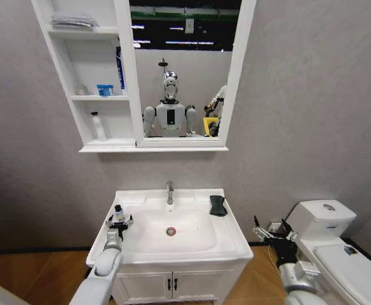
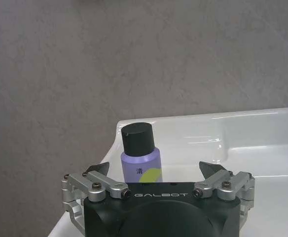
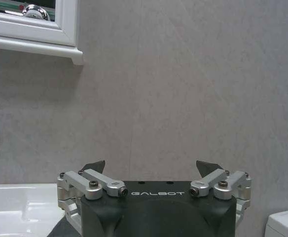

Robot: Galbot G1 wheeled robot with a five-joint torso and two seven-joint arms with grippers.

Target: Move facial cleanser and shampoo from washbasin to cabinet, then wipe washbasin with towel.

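Observation:
A small lilac bottle (image 1: 118, 212) with a black cap stands on the left rim of the white washbasin (image 1: 230, 238); I cannot tell whether it is the facial cleanser or the shampoo. My left gripper (image 1: 118, 223) is right in front of it, open. In the left wrist view the bottle (image 2: 140, 155) stands upright just ahead of the left gripper (image 2: 155, 169), nearer one fingertip (image 2: 99, 168), untouched. The black towel (image 1: 218, 205) lies folded on the basin's back right corner. The white cabinet (image 1: 127, 82) hangs above. My right gripper (image 1: 273, 234) hovers open between basin and toilet, holding nothing.
A chrome tap (image 1: 169, 192) stands behind the bowl. The cabinet holds a white bottle (image 1: 98, 126) on its lowest shelf and blue items (image 1: 105, 90) above it. A white toilet (image 1: 328, 238) stands at right. The right gripper (image 3: 152, 166) faces the grey wall.

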